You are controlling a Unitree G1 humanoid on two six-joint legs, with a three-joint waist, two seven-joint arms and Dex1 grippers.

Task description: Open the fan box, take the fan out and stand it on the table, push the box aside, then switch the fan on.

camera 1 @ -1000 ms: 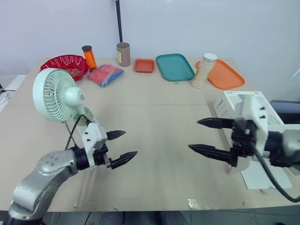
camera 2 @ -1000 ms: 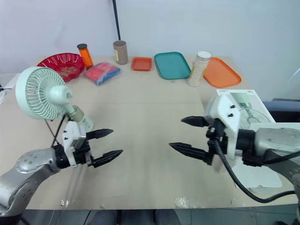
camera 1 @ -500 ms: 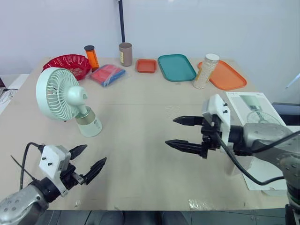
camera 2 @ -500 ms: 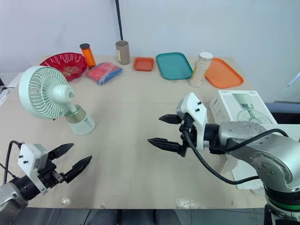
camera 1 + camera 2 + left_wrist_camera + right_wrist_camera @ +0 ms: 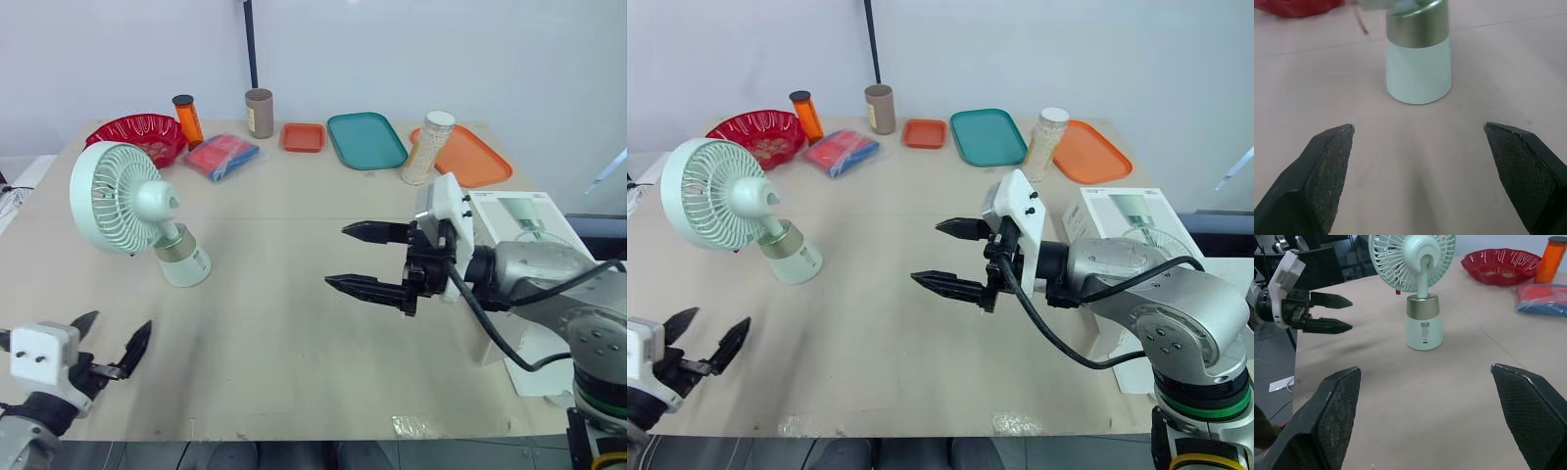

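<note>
Fan (image 5: 135, 210) standing, box (image 5: 521, 217) off to the side, both grippers empty!
The fan is upright near the table's (image 5: 294, 333) left edge, and the box lies at the right edge beside the right arm. The right gripper (image 5: 336, 257) hovers over the middle of the table with its jaws spread wide, pointing toward the fan. The left gripper (image 5: 120, 325) sits low at the front left corner, jaws apart too, well clear of the fan's base (image 5: 1419, 63). My read: only the switching-on is left. The fan looks like light, stiff plastic, top-heavy under that big round head, so a firm poke could tip or slide it. The thin grille is no place to squeeze. Steady it low on the stout base and press gently there. I can't make out a switch.
</note>
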